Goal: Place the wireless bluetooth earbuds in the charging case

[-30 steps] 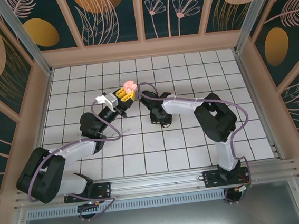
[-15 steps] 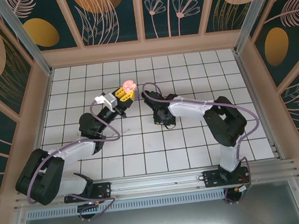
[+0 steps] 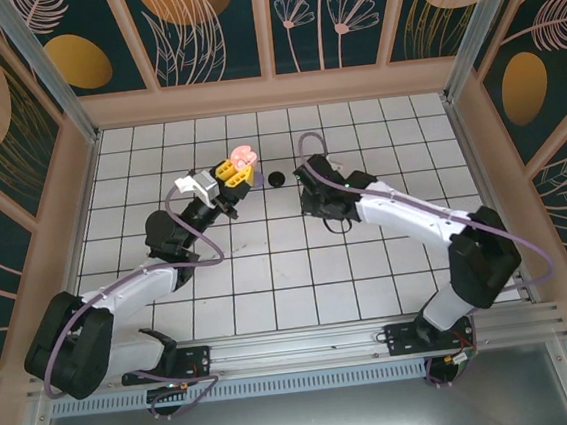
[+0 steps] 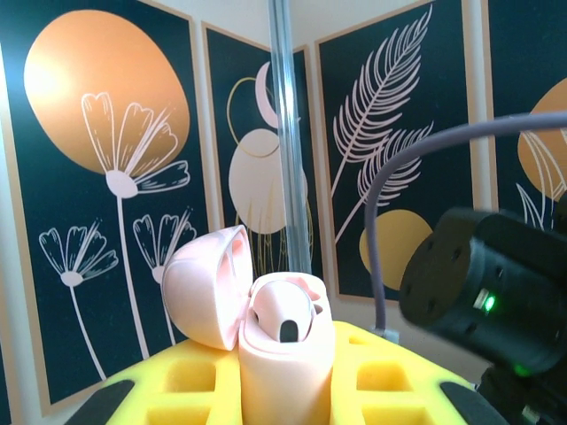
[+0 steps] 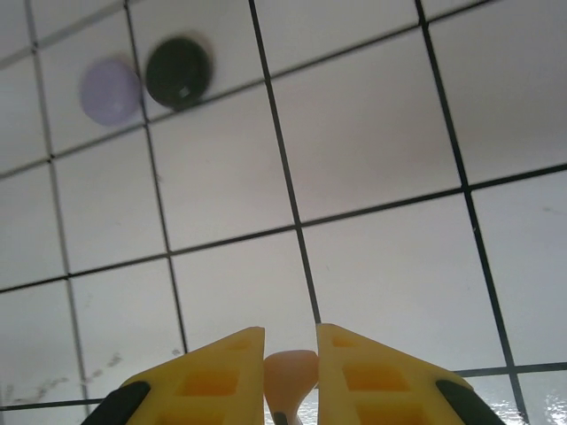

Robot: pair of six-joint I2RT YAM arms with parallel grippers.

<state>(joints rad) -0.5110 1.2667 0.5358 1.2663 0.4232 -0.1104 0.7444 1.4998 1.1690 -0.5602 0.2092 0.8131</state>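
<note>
Swung away from the case (image 4: 283, 363), right fingers (image 5: 213, 376) pinch a pink earbud (image 5: 291, 372); left fingers (image 4: 390, 376) clamp that case.

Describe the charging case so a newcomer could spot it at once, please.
On the white tiled table, find the left gripper: its yellow fingers clamp the charging case. It is pale pink with its lid open, unlike the black item lying on a tile nearby.

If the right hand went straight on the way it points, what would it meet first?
Likely bare table tile: the right hand, shut on the pink earbud, aims there; the black item and lilac item lie aside.
</note>
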